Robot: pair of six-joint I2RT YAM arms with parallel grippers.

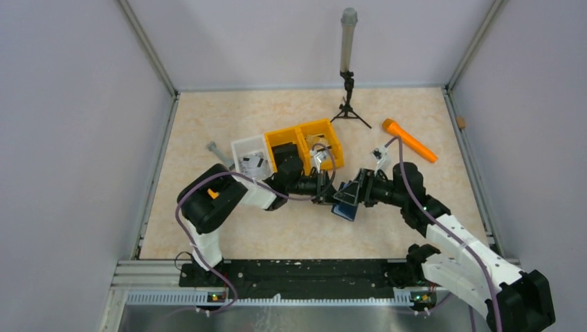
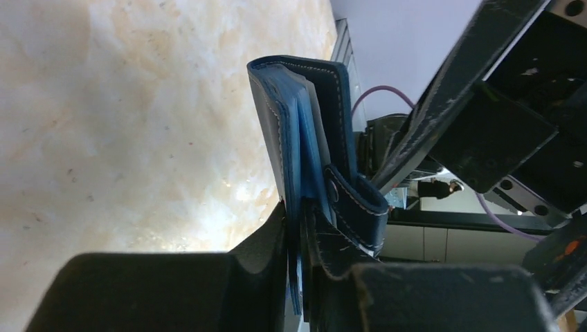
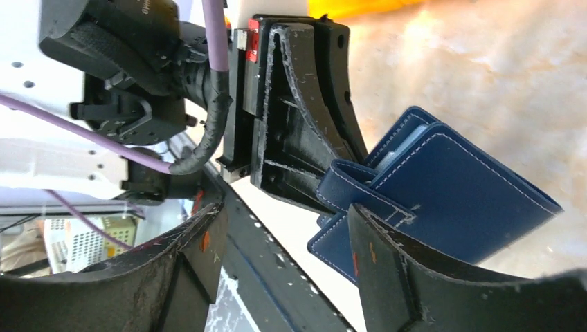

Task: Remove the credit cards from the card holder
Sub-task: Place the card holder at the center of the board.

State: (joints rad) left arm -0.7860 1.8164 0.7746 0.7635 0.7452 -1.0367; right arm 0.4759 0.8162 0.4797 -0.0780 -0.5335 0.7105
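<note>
The navy card holder (image 1: 346, 205) hangs above the table between the two grippers. My left gripper (image 1: 331, 192) is shut on its lower edge; in the left wrist view the holder (image 2: 304, 117) stands edgewise between the closed jaws of that gripper (image 2: 299, 277), its snap strap (image 2: 360, 207) loose. My right gripper (image 1: 361, 187) is open; in the right wrist view (image 3: 284, 221) its right finger (image 3: 387, 263) lies against the holder's cover (image 3: 457, 194) beside the strap. The credit cards are hidden; only a pale edge (image 3: 403, 146) shows between the covers.
A yellow two-compartment bin (image 1: 325, 131) and a white bin (image 1: 244, 146) stand just behind the grippers. An orange-handled tool (image 1: 410, 140) lies at the back right. A small tripod with a grey cylinder (image 1: 348, 41) stands at the back wall.
</note>
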